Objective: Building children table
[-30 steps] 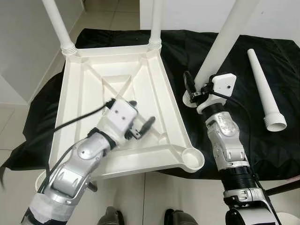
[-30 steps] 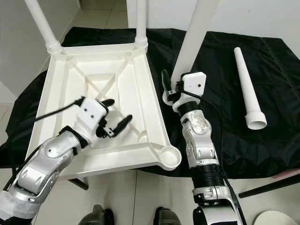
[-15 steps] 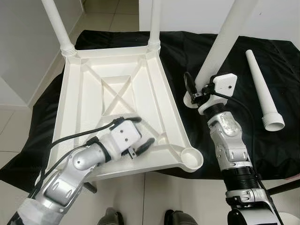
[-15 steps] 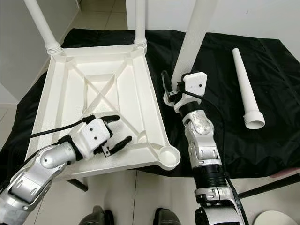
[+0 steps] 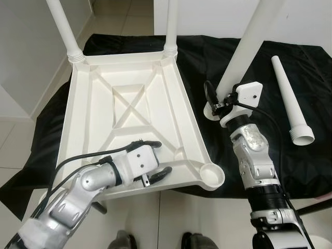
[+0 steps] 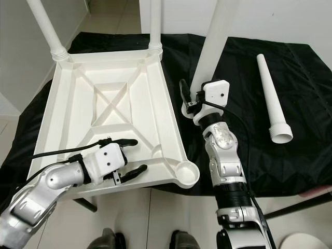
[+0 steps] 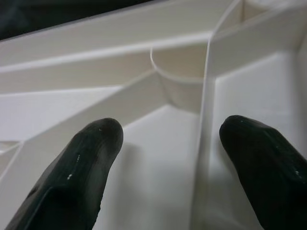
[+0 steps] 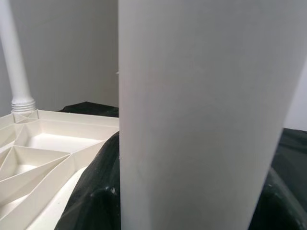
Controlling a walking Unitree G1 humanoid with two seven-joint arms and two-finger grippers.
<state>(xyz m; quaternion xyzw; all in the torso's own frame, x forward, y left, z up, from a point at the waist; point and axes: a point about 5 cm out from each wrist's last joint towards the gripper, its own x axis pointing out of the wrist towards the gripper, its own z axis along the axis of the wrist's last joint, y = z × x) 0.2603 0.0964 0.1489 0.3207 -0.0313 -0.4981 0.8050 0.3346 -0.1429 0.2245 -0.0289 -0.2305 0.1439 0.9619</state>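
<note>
The white plastic table top [image 5: 129,98] lies upside down on a black cloth. Two white legs [image 5: 62,26] [image 5: 172,23] stand in its far corners. My left gripper [image 5: 160,158] is open at the near rim, beside the empty corner socket [image 5: 211,175]. In the left wrist view its fingertips [image 7: 81,163] straddle a rib [image 7: 204,120], with the socket [image 7: 180,81] ahead. My right gripper [image 5: 220,101] is shut on the lower end of a third leg [image 5: 249,41], held upright just right of the table. That leg [image 8: 201,115] is close up in the right wrist view.
A fourth white leg [image 5: 290,98] lies loose on the black cloth [image 5: 306,155] at the right. A white wall [image 5: 26,62] rises to the left, with tiled floor beyond. My feet [image 5: 124,241] stand at the near edge. A dark rod [image 5: 316,207] shows low right.
My left gripper has drawn back from the middle of the table's underside to its near rim, staying open. The right gripper and its leg have barely moved.
</note>
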